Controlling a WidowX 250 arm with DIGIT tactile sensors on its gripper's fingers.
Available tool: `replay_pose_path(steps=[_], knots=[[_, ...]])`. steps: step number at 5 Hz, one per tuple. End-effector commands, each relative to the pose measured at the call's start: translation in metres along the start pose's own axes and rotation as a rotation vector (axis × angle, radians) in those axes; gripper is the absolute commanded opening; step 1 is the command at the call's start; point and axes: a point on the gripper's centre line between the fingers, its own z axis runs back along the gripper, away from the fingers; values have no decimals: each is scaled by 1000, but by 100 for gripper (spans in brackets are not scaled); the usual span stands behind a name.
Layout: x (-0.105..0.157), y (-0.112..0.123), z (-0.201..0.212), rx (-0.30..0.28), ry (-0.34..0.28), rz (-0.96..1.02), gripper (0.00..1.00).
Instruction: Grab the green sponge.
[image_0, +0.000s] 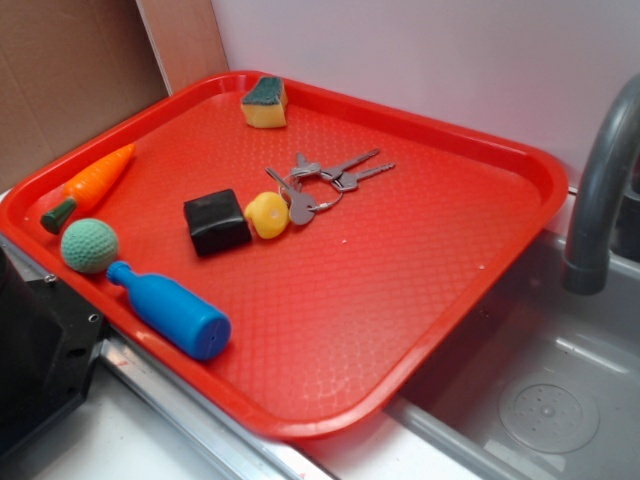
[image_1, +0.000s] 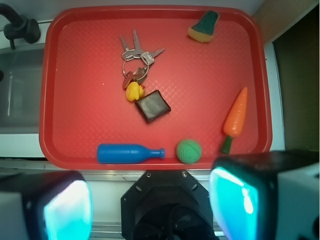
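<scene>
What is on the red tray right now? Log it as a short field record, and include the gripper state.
target: small yellow foam sponge with dark green scouring top, far corner of the red plastic tray, untouched
centre: black block beside round yellow key fob on silver keys
near edge: blue plastic bottle lying down, round green knitted ball, orange toy carrot
gripper: gripper open, above the near edge, holding nothing
beside tray: grey sink faucet

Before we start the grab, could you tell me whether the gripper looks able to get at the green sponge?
Probably yes: the green sponge sits alone near the tray's far edge, and the open gripper has nothing crowding it.
</scene>
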Motion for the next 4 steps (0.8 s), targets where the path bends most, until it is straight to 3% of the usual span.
replay_pose_path(steps=[1, 2, 3, 4], knots=[[0, 0, 0, 0, 0, 0, 100], [30, 48, -47, 7, -60, 224, 100], [67, 77, -68, 26, -158, 338, 100], [95, 86, -90, 37, -206, 366, 100]])
